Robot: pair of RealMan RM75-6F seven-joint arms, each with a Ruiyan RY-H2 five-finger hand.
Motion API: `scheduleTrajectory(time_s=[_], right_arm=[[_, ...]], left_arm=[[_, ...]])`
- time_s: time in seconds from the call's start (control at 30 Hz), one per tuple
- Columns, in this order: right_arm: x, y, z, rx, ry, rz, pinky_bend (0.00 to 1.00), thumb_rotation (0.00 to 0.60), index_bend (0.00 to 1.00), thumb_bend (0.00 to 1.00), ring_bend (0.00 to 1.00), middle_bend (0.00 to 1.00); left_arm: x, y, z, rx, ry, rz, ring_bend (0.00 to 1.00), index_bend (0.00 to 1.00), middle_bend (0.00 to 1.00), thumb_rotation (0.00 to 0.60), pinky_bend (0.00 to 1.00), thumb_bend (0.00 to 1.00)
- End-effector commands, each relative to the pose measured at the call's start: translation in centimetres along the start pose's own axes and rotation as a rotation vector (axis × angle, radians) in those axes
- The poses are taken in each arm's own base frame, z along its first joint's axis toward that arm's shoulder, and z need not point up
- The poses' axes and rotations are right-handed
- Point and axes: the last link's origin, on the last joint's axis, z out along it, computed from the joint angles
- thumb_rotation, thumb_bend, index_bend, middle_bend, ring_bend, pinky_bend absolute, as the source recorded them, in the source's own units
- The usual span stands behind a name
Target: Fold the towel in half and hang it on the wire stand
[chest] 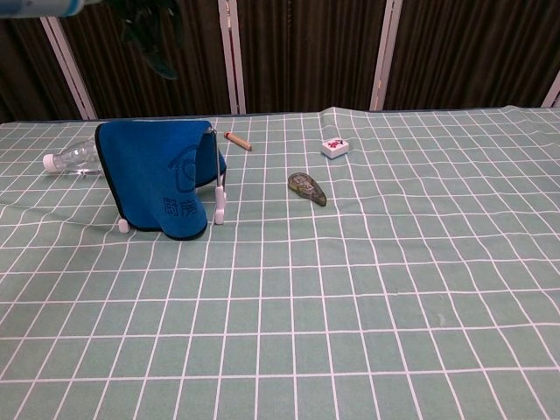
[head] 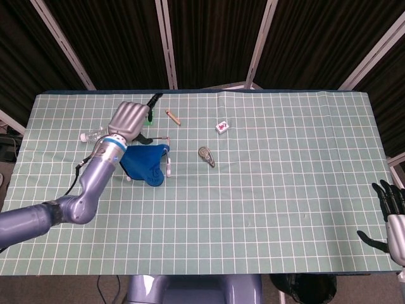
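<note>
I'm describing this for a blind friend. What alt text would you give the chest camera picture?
A folded blue towel hangs over a small wire stand on a green checked table, with the robot's left hand raised above it, holding nothing. A plastic bottle lies behind the towel; a small brown stick, a white tile and a grey-green oval object lie to its right.

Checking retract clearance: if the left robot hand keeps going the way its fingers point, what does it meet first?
Probably nothing. The left robot hand is raised above the towel, fingers toward the table's far edge. The way looks free, though depth is unclear.
</note>
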Motion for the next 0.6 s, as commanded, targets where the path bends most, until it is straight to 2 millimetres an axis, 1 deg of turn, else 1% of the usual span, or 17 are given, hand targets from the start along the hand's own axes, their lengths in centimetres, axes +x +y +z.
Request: scheduleTrajectory(time_s=[0.03, 0.1, 0.2, 0.3, 0.4, 0.43, 0.53, 0.6], right_arm=[[0.2, -0.2, -0.2, 0.014, 0.003, 0.011, 0.00, 0.600, 0.00, 0.00, 0.00, 0.00], [0.3, -0.3, -0.3, 0.026, 0.006, 0.019, 0.00, 0.600, 0.00, 0.00, 0.00, 0.00], [0.6, -0.5, -0.6, 0.048, 0.013, 0.030, 0.00, 0.600, 0.00, 0.00, 0.00, 0.00], [0.7, -0.6, -0.7, 0.059, 0.018, 0.038, 0.00, 0.600, 0.00, 0.00, 0.00, 0.00], [0.9, -0.7, -0.7, 0.071, 0.024, 0.045, 0.00, 0.600, 0.00, 0.00, 0.00, 0.00], [0.9, -0.7, -0.7, 0.073, 0.024, 0.046, 0.00, 0.600, 0.00, 0.00, 0.00, 0.00], [1.0, -0.9, -0.8, 0.084, 0.027, 0.053, 0.00, 0.600, 0.00, 0.00, 0.00, 0.00], [1.1, -1.0, -0.8, 0.090, 0.029, 0.055, 0.00, 0.600, 0.00, 0.00, 0.00, 0.00]], left_arm=[[0.6, -4.1, -5.0, 0.064, 0.067, -0.022, 0.08, 0.00, 0.02, 0.600, 0.17, 0.05], [0.5, -5.3, -6.9, 0.087, 0.089, -0.023, 0.01, 0.00, 0.00, 0.600, 0.08, 0.04], [0.3, -7.9, -11.3, 0.136, 0.125, -0.007, 0.00, 0.00, 0.00, 0.600, 0.01, 0.04], [0.0, -9.7, -14.6, 0.176, 0.142, 0.012, 0.00, 0.00, 0.00, 0.600, 0.00, 0.03], [-0.8, -11.3, -18.1, 0.222, 0.146, 0.029, 0.00, 0.00, 0.00, 0.600, 0.00, 0.03], [-1.1, -11.5, -19.0, 0.234, 0.145, 0.029, 0.00, 0.00, 0.00, 0.600, 0.00, 0.03], [-2.4, -12.3, -22.4, 0.278, 0.134, 0.019, 0.00, 0.00, 0.00, 0.600, 0.00, 0.03], [-3.1, -12.6, -24.1, 0.301, 0.130, 0.000, 0.00, 0.00, 0.00, 0.600, 0.00, 0.03]])
